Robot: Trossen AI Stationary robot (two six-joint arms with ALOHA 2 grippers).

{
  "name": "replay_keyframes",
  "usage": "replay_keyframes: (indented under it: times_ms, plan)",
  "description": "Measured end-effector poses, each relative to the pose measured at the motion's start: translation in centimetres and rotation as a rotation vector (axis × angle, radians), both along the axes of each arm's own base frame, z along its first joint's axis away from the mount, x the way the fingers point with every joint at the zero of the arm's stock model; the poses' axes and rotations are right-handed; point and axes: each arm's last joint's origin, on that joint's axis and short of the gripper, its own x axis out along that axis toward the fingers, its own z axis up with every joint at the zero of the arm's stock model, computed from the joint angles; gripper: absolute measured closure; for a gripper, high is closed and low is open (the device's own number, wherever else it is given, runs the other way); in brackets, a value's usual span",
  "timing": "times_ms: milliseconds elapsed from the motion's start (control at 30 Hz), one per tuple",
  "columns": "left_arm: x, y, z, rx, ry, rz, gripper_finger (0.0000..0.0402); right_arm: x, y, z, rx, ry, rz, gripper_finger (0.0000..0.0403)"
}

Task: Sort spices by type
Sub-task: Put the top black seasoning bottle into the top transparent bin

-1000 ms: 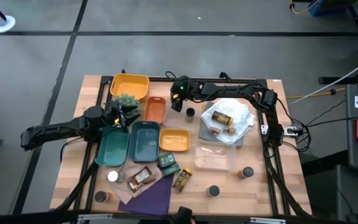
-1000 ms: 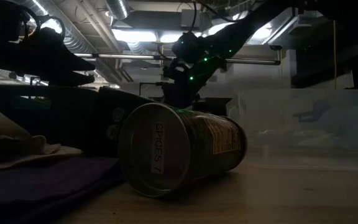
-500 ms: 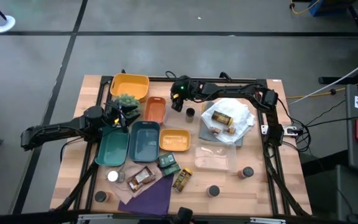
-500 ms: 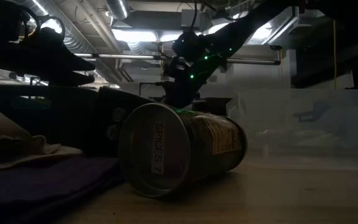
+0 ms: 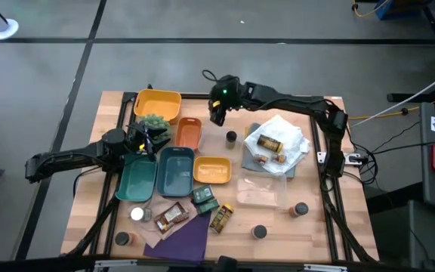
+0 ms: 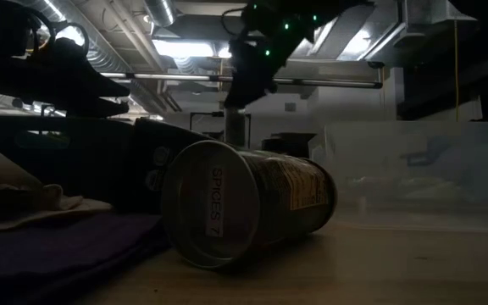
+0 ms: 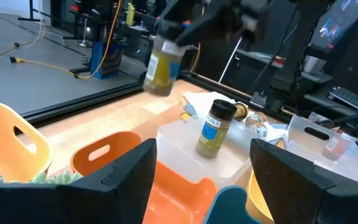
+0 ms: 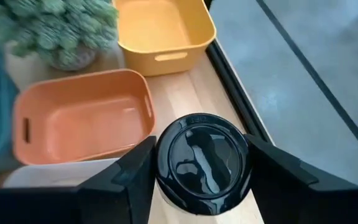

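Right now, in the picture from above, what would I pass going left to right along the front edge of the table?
Brown-lidded spice jar → white-lidded jar → purple cloth → yellow-labelled spice tin → dark-lidded jar → brown-lidded jar.

we saw the right gripper (image 5: 217, 115) above the table's far edge, behind a standing jar (image 5: 232, 137), right of two trays (image 5: 187, 133).
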Motion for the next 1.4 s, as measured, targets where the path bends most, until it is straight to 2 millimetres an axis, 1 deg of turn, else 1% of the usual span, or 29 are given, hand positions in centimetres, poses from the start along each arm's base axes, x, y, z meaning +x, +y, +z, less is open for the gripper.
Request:
replay_keyframes:
  times_ms: [133, 367, 533, 600, 667, 833, 933, 1133, 1400]
  plan:
    - [0.0, 0.0, 0.0, -0.004, -0.002, 0.000, 0.0150, 0.1, 0.9, 1.3, 0.055, -0.018, 0.034, 0.0189]
    - [0.0, 0.0, 0.0, -0.006, -0.003, 0.000, 0.0150, 1.0, 4.0, 1.2, 0.102, -0.004, 0.140, 0.0189]
    - [0.0, 0.0, 0.0, -0.006, -0.003, 0.001, 0.0150, 1.4, 6.2, 0.7, 0.102, 0.016, 0.160, 0.0190]
    - [0.0, 0.0, 0.0, -0.006, -0.002, 0.000, 0.0150, 1.6, 6.8, 0.1, 0.094, 0.024, 0.157, 0.0190]
    - [0.0, 0.0, 0.0, -0.006, -0.003, 0.000, 0.0150, 1.6, 7.2, -1.0, 0.078, 0.042, 0.143, 0.0188]
    - [0.0, 0.0, 0.0, -0.006, -0.003, 0.000, 0.0150, 1.8, 7.1, -3.4, 0.072, 0.007, 0.101, 0.0187]
    - [0.0, 0.0, 0.0, -0.005, -0.005, 0.001, 0.0150, 1.7, 6.7, -4.8, 0.073, -0.022, 0.086, 0.0187]
    - [0.0, 0.0, 0.0, -0.002, -0.004, 0.000, 0.0150, 1.3, 6.0, -6.6, 0.036, -0.027, 0.034, 0.0186]
    - [0.0, 0.0, 0.0, -0.002, -0.004, 0.000, 0.0150, 0.8, 5.2, -8.4, 0.021, -0.059, 0.006, 0.0186]
